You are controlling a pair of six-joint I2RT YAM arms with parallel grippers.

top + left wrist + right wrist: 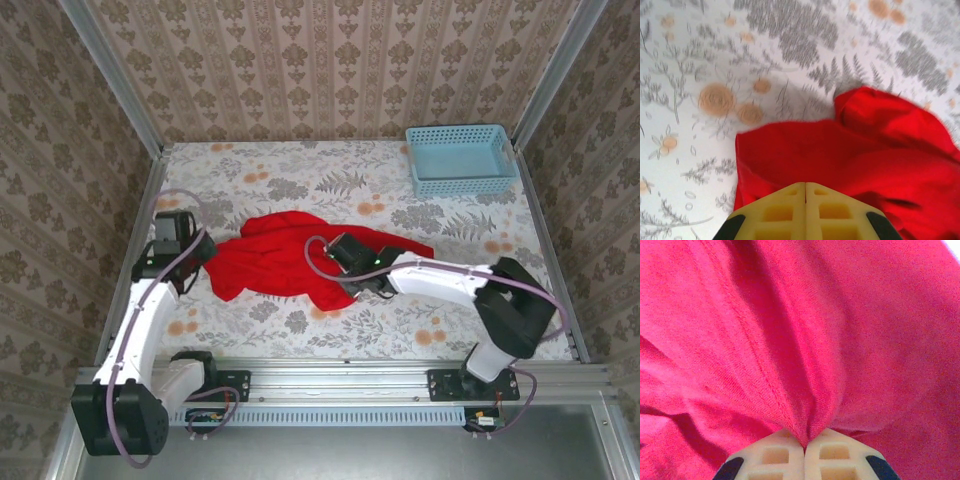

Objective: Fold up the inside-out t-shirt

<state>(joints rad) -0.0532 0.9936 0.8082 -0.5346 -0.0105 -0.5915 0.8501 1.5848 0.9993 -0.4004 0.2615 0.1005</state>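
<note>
Shirt watch: inside-out t-shirt (pixel 272 262) lies crumpled left-to-right on the table (pixel 300 330), between both arms. The right end effector (pixel 805 444) pinches a ridge of it, and the left end effector (pixel 805 186) is pressed together at its left edge.

No text, label, brand, number or sign can be read in these views. The inside-out t-shirt (pixel 270 265) is plain red cloth, with no label to read on it. The cloth of the counter (pixel 300 180) and the walls (pixel 330 60) carry flower patterns, not letters. The light-blue basket (pixel 465 186) has no marking that can be read.
</note>
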